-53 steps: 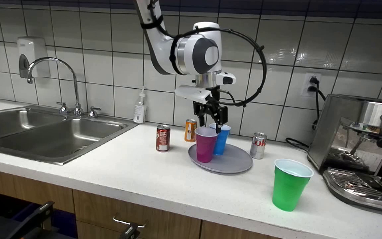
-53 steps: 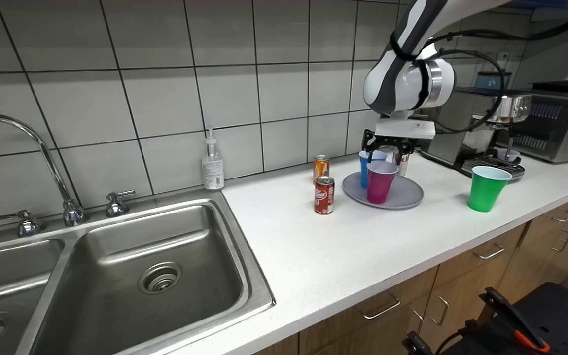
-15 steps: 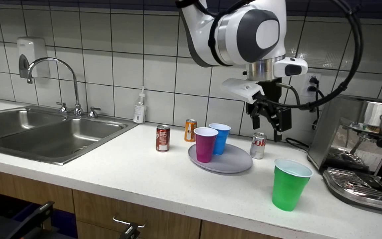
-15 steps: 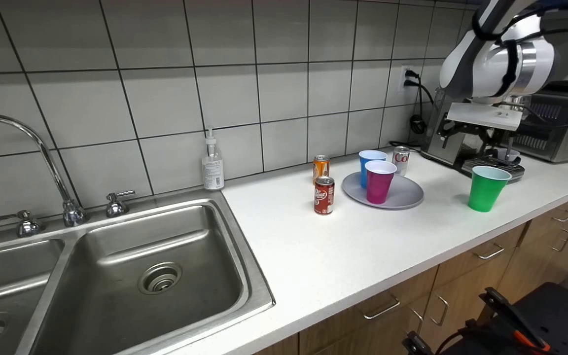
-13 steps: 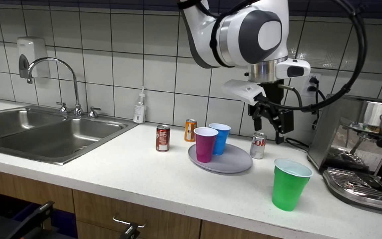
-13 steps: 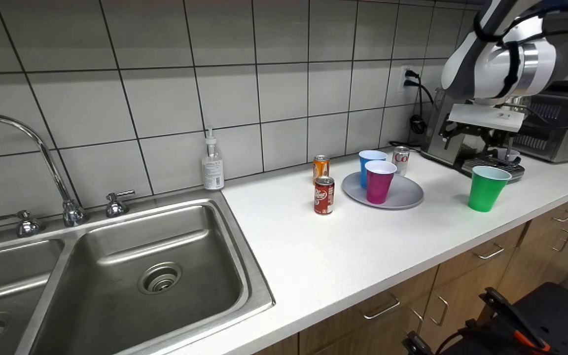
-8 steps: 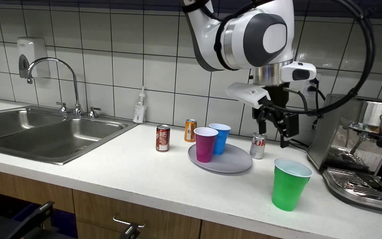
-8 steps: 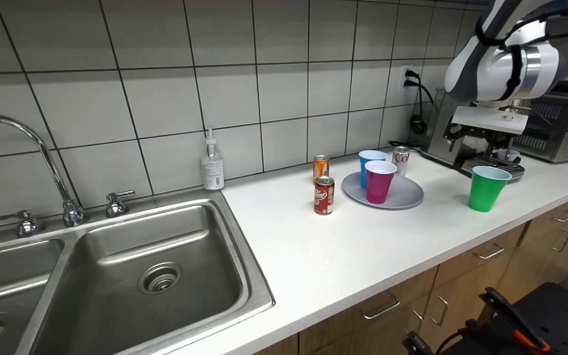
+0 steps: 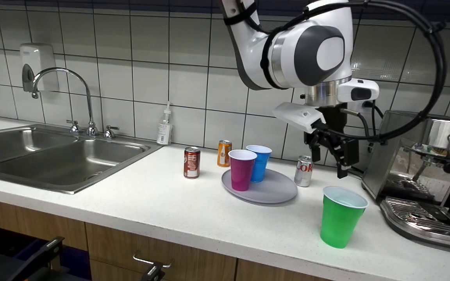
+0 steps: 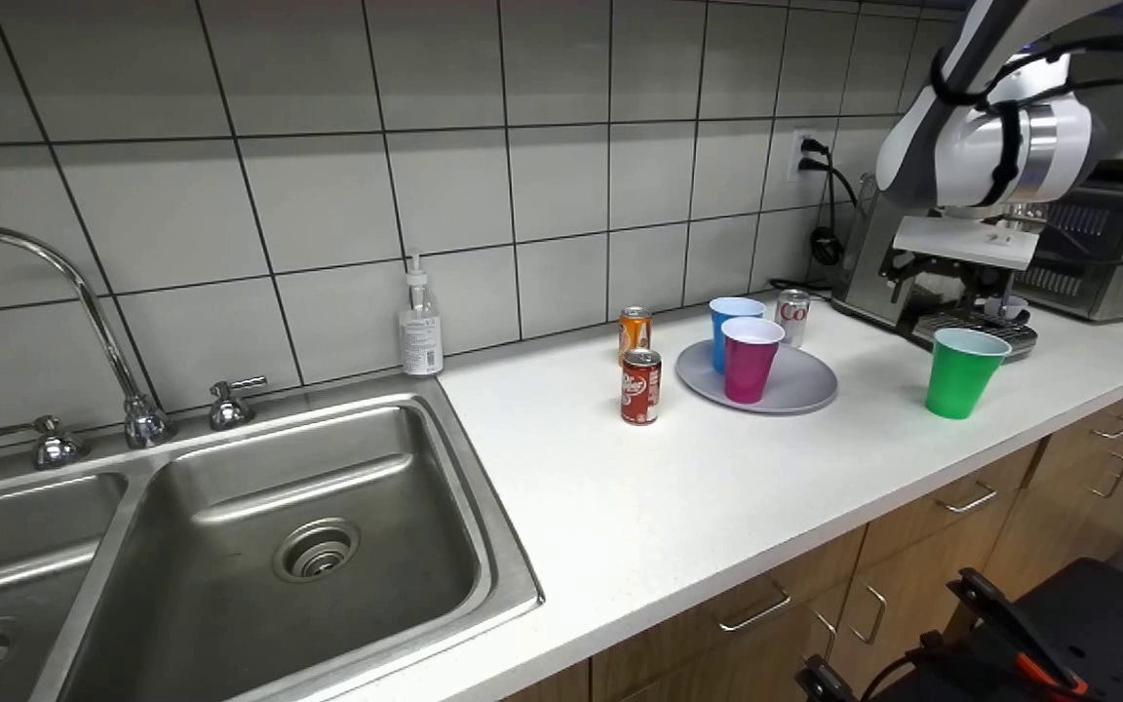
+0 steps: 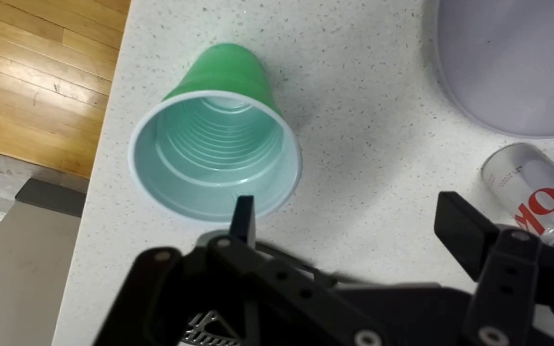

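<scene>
Near the spread hand (image 11: 347, 214), only the wrist view shows ribs (image 11: 226, 151) inside the green cup (image 11: 215, 132).

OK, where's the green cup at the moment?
In both exterior views, the green cup stands on the counter to the right of the plate, near the coffee machine; the wrist view shows it left of centre.

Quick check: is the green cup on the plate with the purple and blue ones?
No, the green cup stands on the white counter, apart from the plate where the purple cup and the blue cup stand.
</scene>
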`<state>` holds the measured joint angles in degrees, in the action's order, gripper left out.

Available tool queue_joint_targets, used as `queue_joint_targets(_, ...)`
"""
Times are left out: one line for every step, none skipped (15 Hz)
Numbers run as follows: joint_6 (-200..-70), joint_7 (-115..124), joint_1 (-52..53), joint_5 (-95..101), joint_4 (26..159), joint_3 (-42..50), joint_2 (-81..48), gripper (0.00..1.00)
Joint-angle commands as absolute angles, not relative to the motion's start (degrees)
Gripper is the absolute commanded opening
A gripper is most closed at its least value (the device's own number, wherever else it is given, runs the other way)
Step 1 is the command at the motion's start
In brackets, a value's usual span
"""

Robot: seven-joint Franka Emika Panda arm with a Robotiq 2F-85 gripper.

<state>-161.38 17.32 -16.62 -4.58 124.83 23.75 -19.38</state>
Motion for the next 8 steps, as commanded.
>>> queue_joint_targets(-158.6,17.1,-17.7,-5.7,121.0,23.0,-22.3,0.97)
queue_joint_targets(-158.4,17.1,-17.8,-5.8,120.5,22.9,-23.0,0.97)
queue_joint_targets(-158.2,17.1,-17.8,-5.8,120.0,22.9,-23.6,0.97)
queue_joint_targets(-158.0,17.2,-17.8,-5.7,119.6,23.0,-24.1,0.97)
queue_joint_targets(-157.7,17.3,-17.7,-5.7,119.1,23.1,-24.6,0.97)
queue_joint_targets(-157.4,17.3,-17.8,-5.7,118.6,23.1,-25.2,0.96)
queue_joint_targets(-157.1,17.4,-17.7,-5.6,118.2,23.1,-25.6,0.96)
queue_joint_targets(-156.7,17.5,-17.7,-5.6,117.7,23.1,-26.1,0.96)
